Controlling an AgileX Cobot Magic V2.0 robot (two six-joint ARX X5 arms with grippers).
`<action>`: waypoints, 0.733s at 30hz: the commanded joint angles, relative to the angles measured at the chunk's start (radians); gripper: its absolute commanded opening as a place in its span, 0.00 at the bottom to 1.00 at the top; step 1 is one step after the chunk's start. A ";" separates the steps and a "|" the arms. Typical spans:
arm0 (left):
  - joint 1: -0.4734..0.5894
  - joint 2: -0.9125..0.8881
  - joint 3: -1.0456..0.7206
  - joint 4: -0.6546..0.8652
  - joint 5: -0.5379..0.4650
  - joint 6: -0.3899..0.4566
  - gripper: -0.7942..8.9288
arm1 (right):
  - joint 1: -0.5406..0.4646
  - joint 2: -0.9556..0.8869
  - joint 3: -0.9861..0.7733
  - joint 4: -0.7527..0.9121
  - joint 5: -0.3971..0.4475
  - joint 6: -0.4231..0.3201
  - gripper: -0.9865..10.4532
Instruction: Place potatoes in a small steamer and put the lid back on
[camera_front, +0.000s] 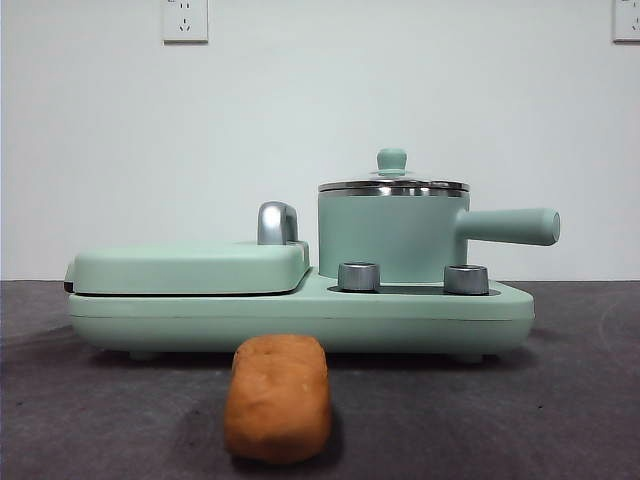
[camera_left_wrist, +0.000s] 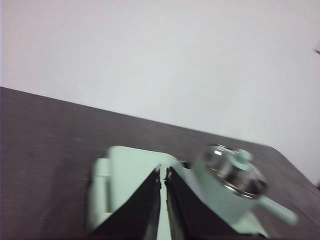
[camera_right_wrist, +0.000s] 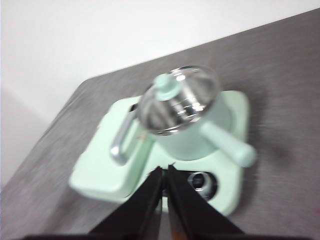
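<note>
Front view: potato (camera_front: 278, 397) lies on the dark table (camera_front: 560, 400), just in front of the green cooker base (camera_front: 300, 318), end-on to the camera, untouched. Pot (camera_front: 390, 237) sits on the base's right half, handle (camera_front: 510, 226) sticking out away from the closed grill plate (camera_front: 190, 268). Glass lid (camera_front: 393, 183) is on the pot, knob (camera_front: 391, 159) up, so the pot is shut and nothing can go in yet. My read: task not started; lid has to come off before the potato moves. No arm shows in this view. Left wrist view: left gripper (camera_left_wrist: 162, 176) is clenched, jaws pressed together, holding nothing, hanging above the grill-plate side of the base, well clear of it. Right wrist view: right gripper (camera_right_wrist: 164, 175) likewise pinched closed and empty, high over the base's front edge near the control dials (camera_right_wrist: 200, 181), pot and lid beyond its tips. A bit of the potato is visible at the bottom of the right wrist view, but both grippers are well apart from it. Knob is the obvious grab point; right gripper looks the nearer one.
</note>
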 joint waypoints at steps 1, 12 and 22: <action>-0.001 0.089 0.079 -0.047 0.070 0.000 0.11 | 0.001 0.087 0.061 0.002 -0.081 -0.061 0.10; -0.001 0.314 0.170 -0.065 0.245 0.023 0.41 | 0.001 0.216 0.134 -0.006 -0.180 -0.100 0.18; -0.037 0.417 0.174 -0.008 0.248 0.026 0.63 | 0.001 0.215 0.134 -0.037 -0.180 -0.100 0.51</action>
